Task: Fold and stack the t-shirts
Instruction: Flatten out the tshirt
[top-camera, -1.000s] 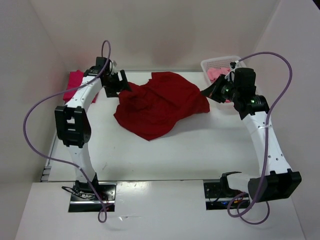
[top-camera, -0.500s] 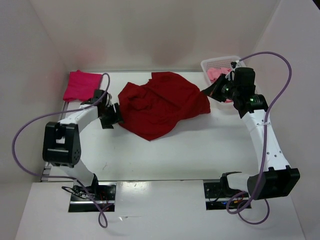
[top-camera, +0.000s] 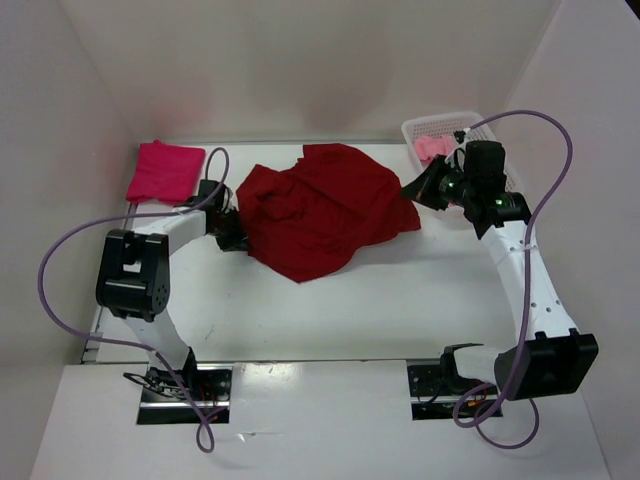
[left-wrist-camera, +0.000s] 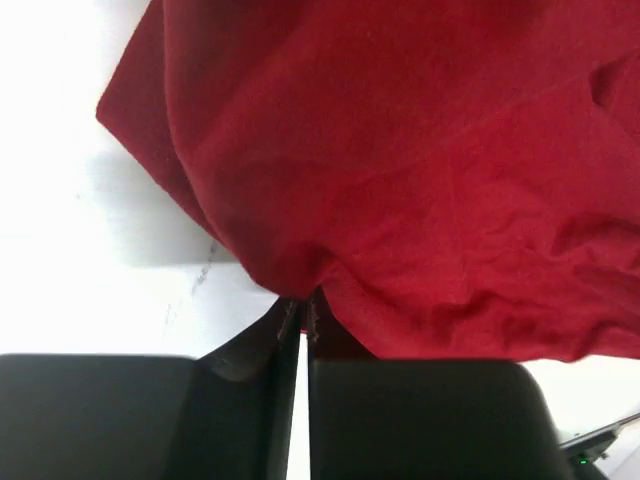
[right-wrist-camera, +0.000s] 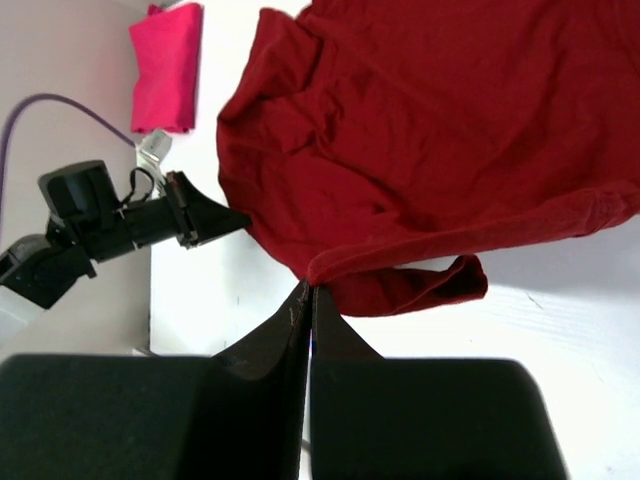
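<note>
A dark red t-shirt (top-camera: 325, 210) lies crumpled across the middle of the table. My left gripper (top-camera: 238, 232) is at its left edge. In the left wrist view the left gripper (left-wrist-camera: 303, 305) has its fingers pressed together on a fold of the dark red t-shirt (left-wrist-camera: 400, 170). My right gripper (top-camera: 415, 190) is shut on the shirt's right hem, and the right wrist view shows the right gripper (right-wrist-camera: 308, 290) pinching that hem of the dark red t-shirt (right-wrist-camera: 420, 130). A folded crimson-pink t-shirt (top-camera: 165, 170) lies at the back left. A light pink t-shirt (top-camera: 435, 147) sits in the basket.
A white mesh basket (top-camera: 420, 128) stands at the back right corner, just behind my right wrist. White walls close in the table at the back and both sides. Purple cables loop off both arms. The left arm (right-wrist-camera: 110, 225) shows in the right wrist view.
My left arm swung from the back-left corner down to the dark red shirt's left edge and its jaws closed on the cloth. The right arm has barely moved.
</note>
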